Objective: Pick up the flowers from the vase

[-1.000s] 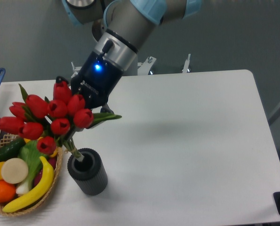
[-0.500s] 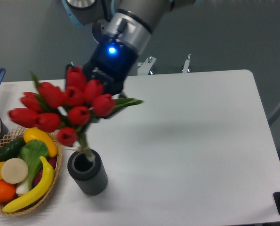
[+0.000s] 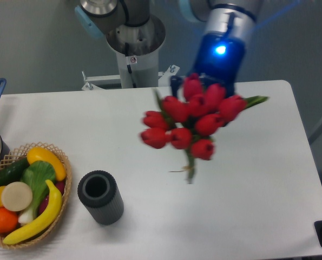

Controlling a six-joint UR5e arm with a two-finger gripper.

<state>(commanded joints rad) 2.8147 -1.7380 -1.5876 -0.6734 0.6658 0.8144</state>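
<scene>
Up in the center-right of the frame the gripper (image 3: 204,89), jaws hidden behind the blooms but evidently clamped on the bunch, holds the flowers (image 3: 196,116) aloft, clear of the vase (image 3: 100,196) at lower left — light, floppy, thin-stemmed, best held at the gathered stems, with open table (image 3: 269,179) all around.

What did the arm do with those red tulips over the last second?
The gripper lifted the flowers clear of the vase and swung them rightward above the table; their stems now hang free. The vase, now empty, and the fruit basket stayed put.
</scene>
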